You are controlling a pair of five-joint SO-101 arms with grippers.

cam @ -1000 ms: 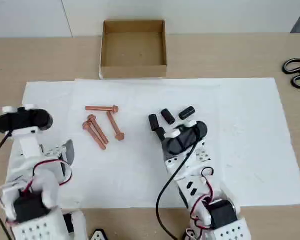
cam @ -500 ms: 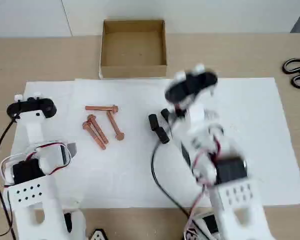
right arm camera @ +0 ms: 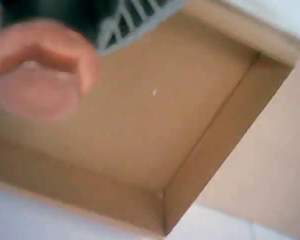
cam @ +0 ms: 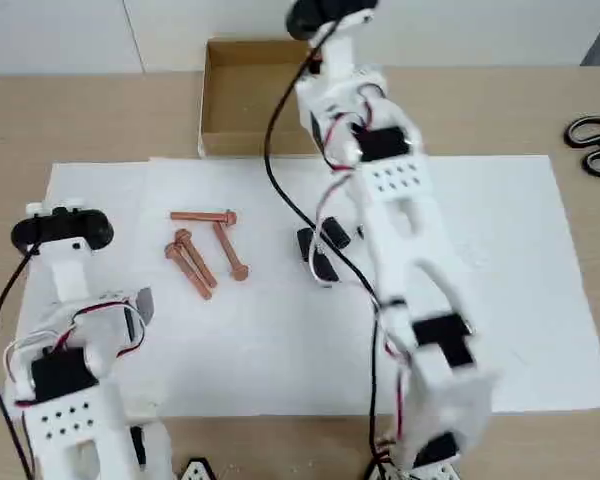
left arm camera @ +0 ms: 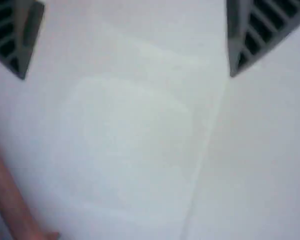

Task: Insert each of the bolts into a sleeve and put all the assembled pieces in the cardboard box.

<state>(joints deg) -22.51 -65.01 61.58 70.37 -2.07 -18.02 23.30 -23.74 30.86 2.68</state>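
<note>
Hovering over the cardboard box [cam: 250, 100] to drop.
Our right end effector [cam: 320, 30] grips a bolt [right arm camera: 40, 75]; our left end effector [left arm camera: 127, 75] hangs open.

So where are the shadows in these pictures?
High view: soft, even light, with only faint shadows beside the bolts on the paper. Right wrist view: the inner walls of the box look darker than its floor. Left wrist view: the paper looks evenly lit.

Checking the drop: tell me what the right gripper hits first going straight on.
Probably the bare floor of the cardboard box, seen just beyond the bolt it seems to hold; depth is unclear.
</note>
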